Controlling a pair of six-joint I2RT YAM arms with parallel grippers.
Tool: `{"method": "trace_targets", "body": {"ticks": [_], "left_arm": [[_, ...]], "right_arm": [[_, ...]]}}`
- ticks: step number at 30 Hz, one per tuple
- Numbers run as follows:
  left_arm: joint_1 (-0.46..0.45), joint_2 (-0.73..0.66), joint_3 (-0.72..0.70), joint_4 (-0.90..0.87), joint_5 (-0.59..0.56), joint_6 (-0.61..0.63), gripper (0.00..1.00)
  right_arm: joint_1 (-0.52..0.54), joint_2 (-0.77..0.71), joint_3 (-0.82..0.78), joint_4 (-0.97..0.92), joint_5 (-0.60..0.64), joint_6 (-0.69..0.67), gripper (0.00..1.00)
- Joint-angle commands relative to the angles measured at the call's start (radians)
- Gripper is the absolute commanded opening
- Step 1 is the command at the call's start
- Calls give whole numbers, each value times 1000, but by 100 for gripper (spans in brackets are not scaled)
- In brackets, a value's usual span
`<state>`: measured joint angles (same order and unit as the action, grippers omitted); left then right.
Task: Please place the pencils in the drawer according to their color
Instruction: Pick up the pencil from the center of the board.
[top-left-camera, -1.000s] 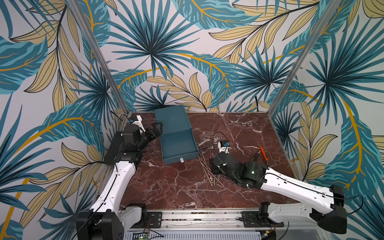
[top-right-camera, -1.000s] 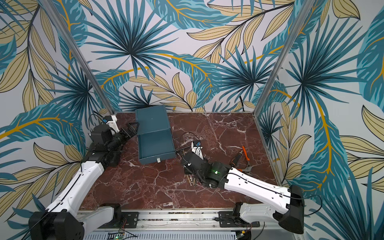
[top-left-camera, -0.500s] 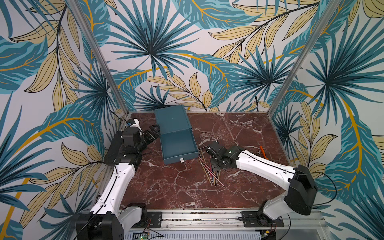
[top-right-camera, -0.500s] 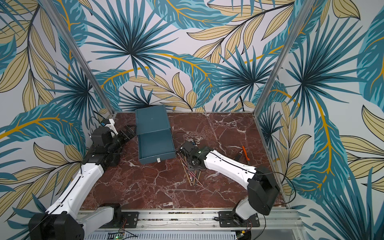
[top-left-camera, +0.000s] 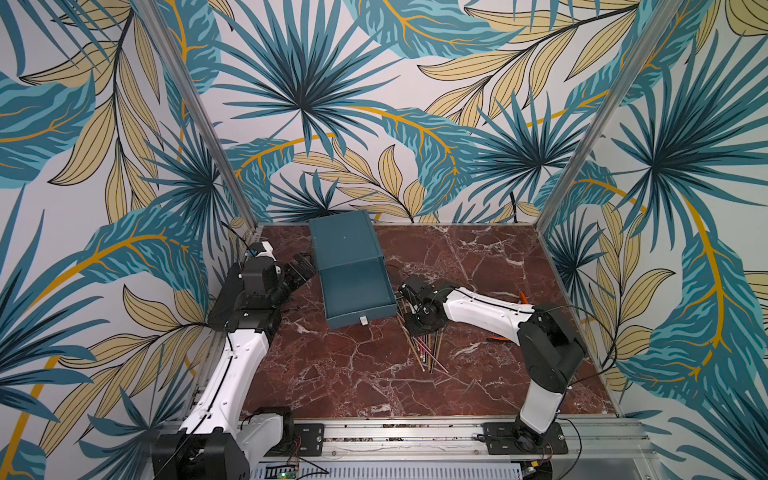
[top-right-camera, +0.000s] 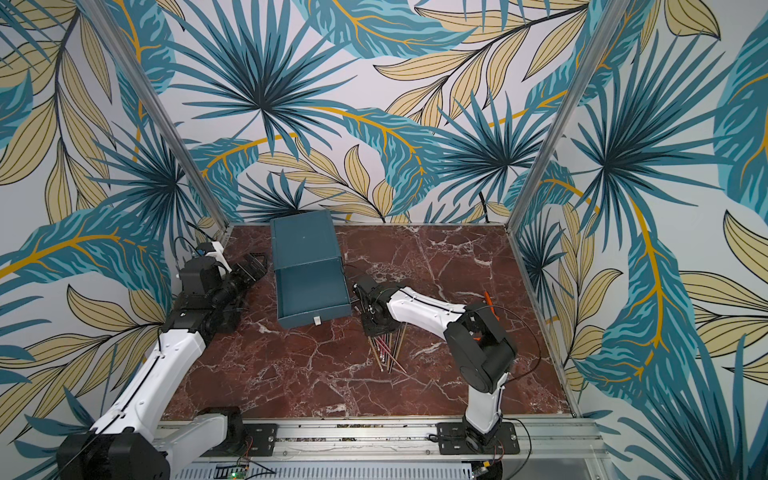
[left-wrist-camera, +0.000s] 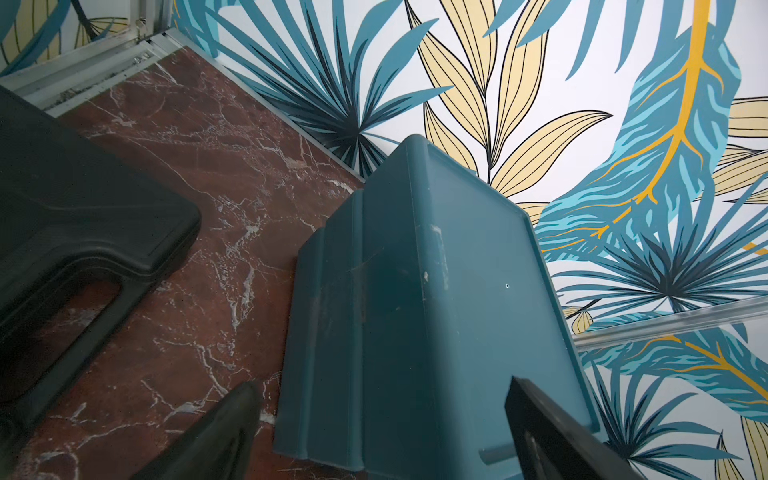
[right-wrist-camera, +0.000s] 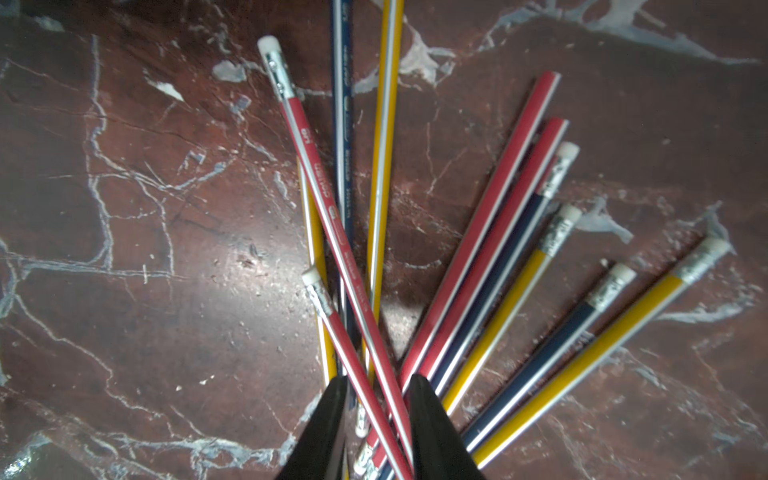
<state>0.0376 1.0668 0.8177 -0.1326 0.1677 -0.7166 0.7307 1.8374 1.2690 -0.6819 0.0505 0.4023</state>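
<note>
Nearest the front rail, the pencils (top-left-camera: 424, 353) lie in a loose crossed heap on the red marble surface (top-left-camera: 332, 374), with red, yellow and dark blue ones mixed together and several showing white erasers. The right gripper (right-wrist-camera: 377, 380) is down over the heap's far end. Its jaws stand narrow with two red pencils running between them, though I cannot tell whether they pinch. Just beyond, the teal drawer cabinet (top-left-camera: 341, 237) stands by the back wall with its top drawer (top-left-camera: 353, 291) pulled out. The left gripper (top-left-camera: 303, 269) hovers just beside the cabinet's flank, jaws spread wide, holding nothing.
</note>
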Motion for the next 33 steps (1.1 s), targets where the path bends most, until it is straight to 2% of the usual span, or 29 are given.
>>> {"method": "trace_targets", "body": {"ticks": [1,15,26,33], "left_arm": [[14,-14,-12,-10,-7,15,98],[21,-13,-17,-1,12,10,98],[24,-11,-17,1,18,8,98],[26,-13,-17,0,22,8,98]], "right_arm": [[-4,26,10,31,-18,-12,30],[-18,52,-29,56,44,7,28],[-22,72,-48,108,-28,16,27],[-22,83,-60,109,14,29,27]]}}
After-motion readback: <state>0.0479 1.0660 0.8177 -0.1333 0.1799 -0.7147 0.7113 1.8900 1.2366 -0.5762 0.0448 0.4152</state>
